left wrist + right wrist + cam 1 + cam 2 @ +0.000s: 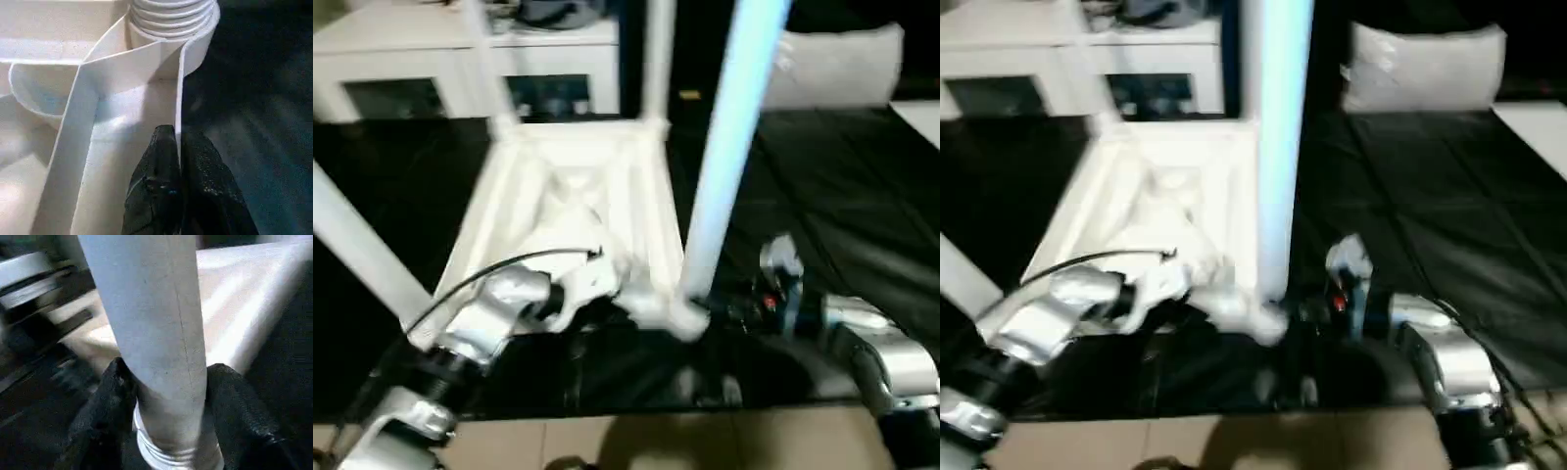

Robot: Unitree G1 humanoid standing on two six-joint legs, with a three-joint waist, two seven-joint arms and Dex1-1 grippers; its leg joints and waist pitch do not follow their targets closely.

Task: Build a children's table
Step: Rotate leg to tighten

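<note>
The white children's table point(570, 201) lies upside down on a black sheet, its ribbed underside up and several legs standing in the corner sockets. My left gripper point(177, 147) is shut on the thin side wall of the table top point(179, 98), just beside a threaded corner socket point(171, 19). At the near right corner a long white leg point(729, 137) rises from its socket point(677, 315). My right gripper point(166, 396) is shut on that leg point(151, 323) low down, one finger on each side, just above its threaded end.
A white cabinet with glass doors point(460, 59) stands behind the table. A white pillow point(1420, 64) lies at the back right. The black sheet point(842, 196) covers a work table, and bare tan floor point(705, 441) shows along the near edge.
</note>
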